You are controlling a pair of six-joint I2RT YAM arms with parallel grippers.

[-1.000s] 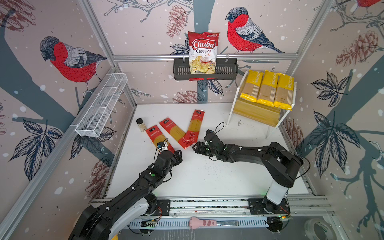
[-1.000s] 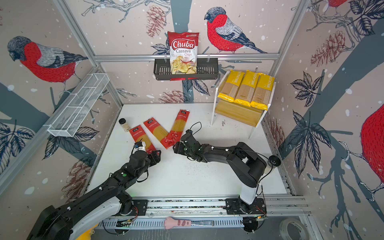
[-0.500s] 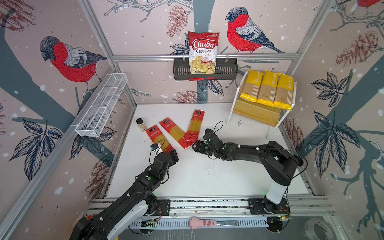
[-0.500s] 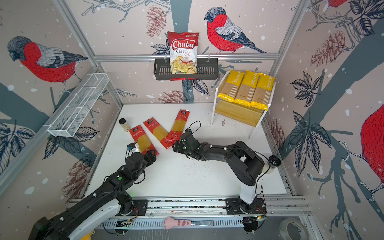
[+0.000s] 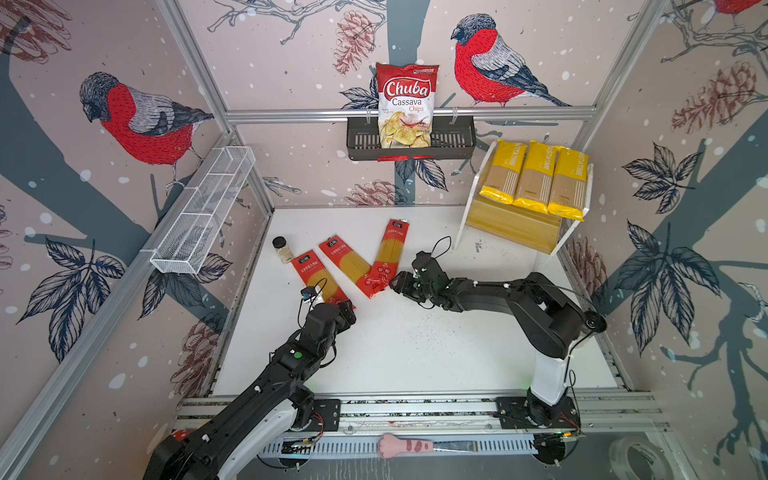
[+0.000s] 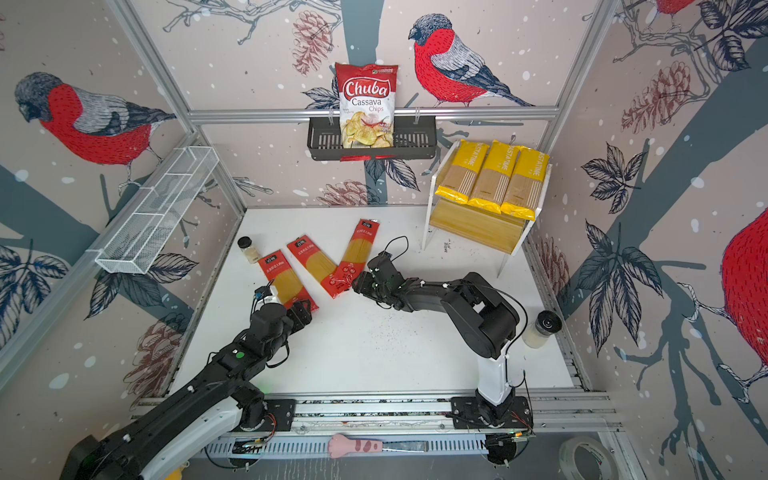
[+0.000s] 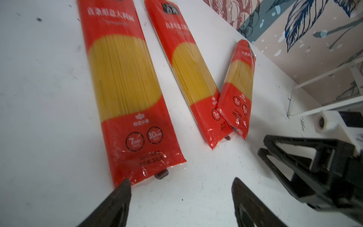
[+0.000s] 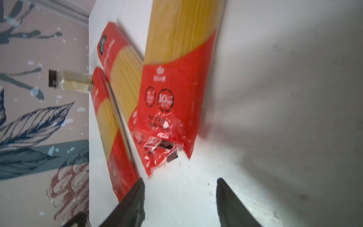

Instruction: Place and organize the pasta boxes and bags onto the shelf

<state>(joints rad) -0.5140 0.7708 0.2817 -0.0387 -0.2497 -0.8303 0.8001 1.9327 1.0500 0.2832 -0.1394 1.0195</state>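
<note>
The left claw (image 7: pixel 180 181) stands wide open with nothing in it. One fingertip (image 7: pixel 117 196) sits right at the corner of the near end of the left red packet (image 7: pixel 125 78); whether it touches, I cannot tell. The right claw (image 8: pixel 180 180) is open and empty too, its tips low over the white table (image 5: pixel 415 353), just short of the crumpled near end of the right red packet (image 8: pixel 176 78).

Beyond the claws, three red packets lie flat on the table, reaching toward its far left corner. Each has red ends with pale Chinese lettering, a clear middle full of yellow spaghetti, and round "7 min" and "10 min" marks at the near end. The middle red packet (image 5: pixel 347 262) and the right one form a V, their near ends overlapping. The left one lies apart from them.

A small jar (image 5: pixel 281 249) stands just beside the left packet's far end, near the table's left edge.

At the far right corner stands the shelf (image 5: pixel 511 226). Three yellow packets (image 5: pixel 536 178) lie side by side on its top board, each with yellow ends and a window of pale brown pasta.
</note>
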